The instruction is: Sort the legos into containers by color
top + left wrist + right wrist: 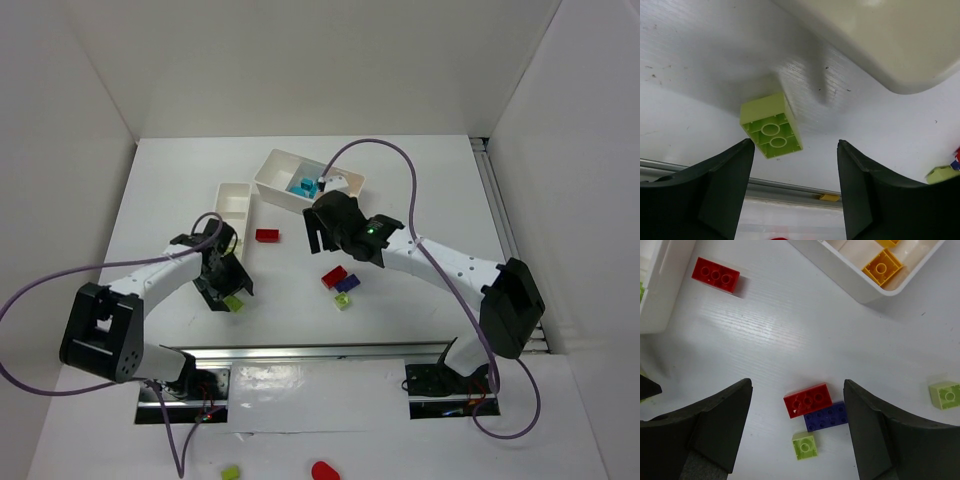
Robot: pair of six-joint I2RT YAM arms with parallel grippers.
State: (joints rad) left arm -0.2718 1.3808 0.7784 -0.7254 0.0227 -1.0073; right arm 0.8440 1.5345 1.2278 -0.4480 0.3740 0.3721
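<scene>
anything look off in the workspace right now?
Two things. The lime brick in the left wrist view is flipped, with its hollow underside facing the camera. A second lime brick and a red blob sit on the near side of the mounting rail, apart from the other pieces.

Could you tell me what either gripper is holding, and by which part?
Nothing: the left gripper and right gripper are both open and empty.

The lime brick (771, 131) is smooth moulded plastic with a soft sheen; the red brick (807, 399) and purple brick (827, 416) look glossier. The trays (840, 272) are smooth white plastic. The counter (790, 335) is white, finely ribbed and speckled. The left end effector (795, 145) and right end effector (797, 382) have matt black plastic fingers (890, 430). A dull grey metal rail (790, 189) runs along the counter's near edge.
</scene>
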